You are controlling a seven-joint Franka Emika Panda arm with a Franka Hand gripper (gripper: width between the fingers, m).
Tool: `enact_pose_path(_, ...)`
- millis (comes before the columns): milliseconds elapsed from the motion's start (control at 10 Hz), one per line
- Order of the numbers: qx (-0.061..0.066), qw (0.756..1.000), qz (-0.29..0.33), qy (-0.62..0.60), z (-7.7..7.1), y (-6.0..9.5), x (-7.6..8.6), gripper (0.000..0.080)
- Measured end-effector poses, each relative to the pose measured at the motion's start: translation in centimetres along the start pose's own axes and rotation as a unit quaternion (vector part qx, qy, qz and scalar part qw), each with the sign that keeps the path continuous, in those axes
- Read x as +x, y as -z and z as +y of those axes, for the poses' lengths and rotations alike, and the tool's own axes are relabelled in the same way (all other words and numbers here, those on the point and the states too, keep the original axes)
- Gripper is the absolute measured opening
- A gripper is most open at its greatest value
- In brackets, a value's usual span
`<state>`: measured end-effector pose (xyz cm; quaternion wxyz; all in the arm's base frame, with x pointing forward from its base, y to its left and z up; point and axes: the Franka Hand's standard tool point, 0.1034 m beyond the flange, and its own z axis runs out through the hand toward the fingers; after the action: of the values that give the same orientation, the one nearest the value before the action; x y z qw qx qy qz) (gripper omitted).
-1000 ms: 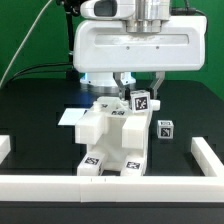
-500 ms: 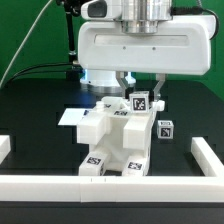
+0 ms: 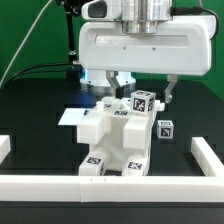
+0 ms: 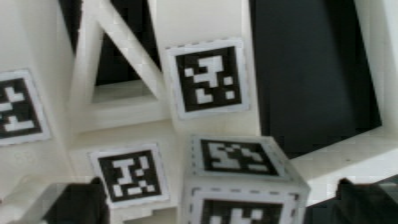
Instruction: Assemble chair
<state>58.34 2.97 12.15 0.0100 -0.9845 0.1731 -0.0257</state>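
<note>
Now that my claw (image 3: 146,90) has sprung wide and grips nothing, the small cube (image 3: 143,101) rests askew atop the chair frame (image 3: 115,140); that placement isn't done yet.

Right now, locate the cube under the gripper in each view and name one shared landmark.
Exterior view: cube upper centre, atop the chair stack, between the open gripper's fingers.
Wrist view: cube in the foreground, tags on two faces, chair stack behind it.
Shared landmark: the gripper, one finger on either side of the cube.
</note>
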Motion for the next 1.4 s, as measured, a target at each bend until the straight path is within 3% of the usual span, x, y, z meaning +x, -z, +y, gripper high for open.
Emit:
enact_pose_path(300, -0.015, 0.980, -0.007, 0.199, -0.51, -0.02, -0.30, 0.0648)
enact_pose_path(700, -0.017, 0.939, -0.003, 0.342, -0.31, 0.14, -0.67, 0.0648)
enact_pose_path(800, -0.018, 0.917, -0.004, 0.397, -0.24, 0.13, -0.64, 0.0649)
enact_pose_path(1000, -0.023, 0.847, -0.006, 0.530, 0.05, -0.26, -0.37, 0.0648)
enact_pose_path(1200, -0.023, 0.852, -0.006, 0.522, 0.06, -0.30, -0.39, 0.0648)
enact_pose_path(1400, -0.023, 0.857, -0.006, 0.514, 0.08, -0.31, -0.38, 0.0386)
